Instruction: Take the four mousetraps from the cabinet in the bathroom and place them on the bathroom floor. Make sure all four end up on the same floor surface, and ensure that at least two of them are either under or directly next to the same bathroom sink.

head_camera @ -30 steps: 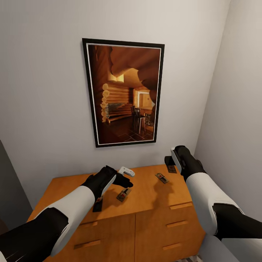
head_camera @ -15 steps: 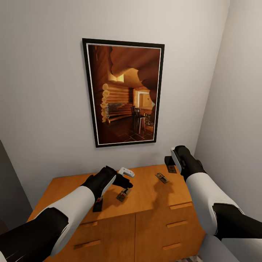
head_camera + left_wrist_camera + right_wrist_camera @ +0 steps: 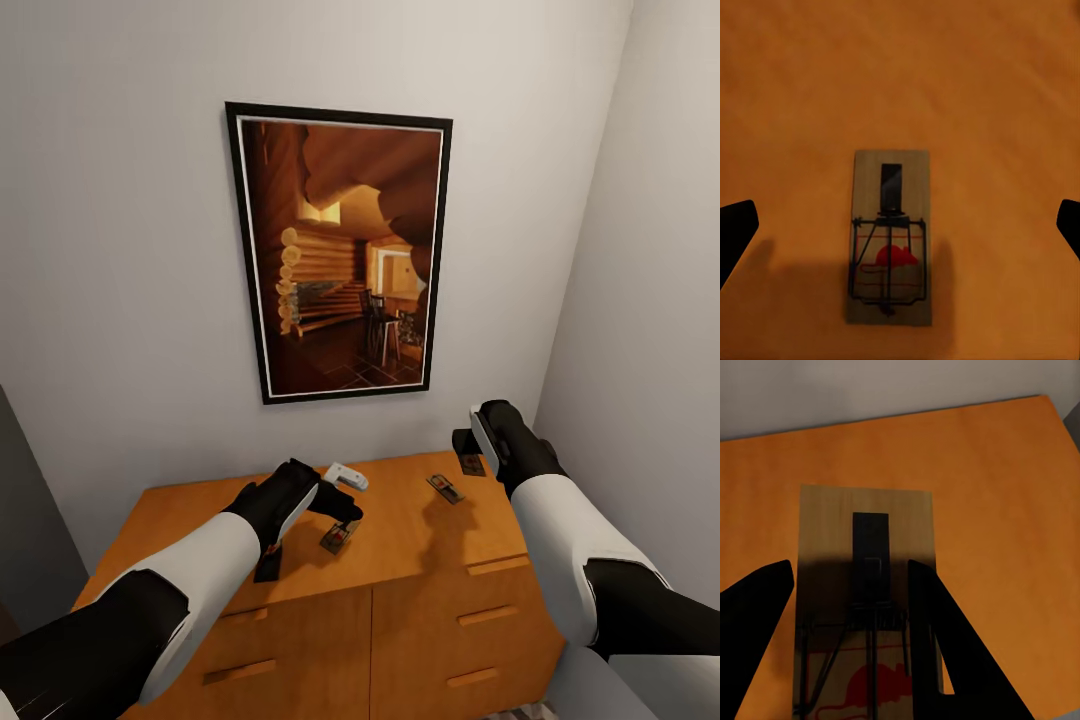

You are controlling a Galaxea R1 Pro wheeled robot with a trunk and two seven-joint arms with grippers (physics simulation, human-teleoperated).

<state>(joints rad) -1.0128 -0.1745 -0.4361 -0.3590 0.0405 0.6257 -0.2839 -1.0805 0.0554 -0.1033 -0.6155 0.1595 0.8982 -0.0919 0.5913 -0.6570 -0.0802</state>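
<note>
cabinet [image 3: 420, 540] top: left end effector [image 3: 900, 229] (wide open) over mousetrap [image 3: 889, 237], right's grip unclear.

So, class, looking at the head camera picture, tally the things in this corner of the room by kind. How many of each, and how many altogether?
Mousetraps: 4, all on the cabinet top, one in shadow under the left arm
Cabinet: 1
Framed picture: 1
Total: 6

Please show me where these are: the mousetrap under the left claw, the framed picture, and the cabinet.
mousetrap [image 3: 889, 238]: left wrist view, middle of its wooden board.
framed picture [image 3: 345, 255]: head view, middle of the image.
cabinet [image 3: 420, 535]: head view, bare part of its top.
</note>
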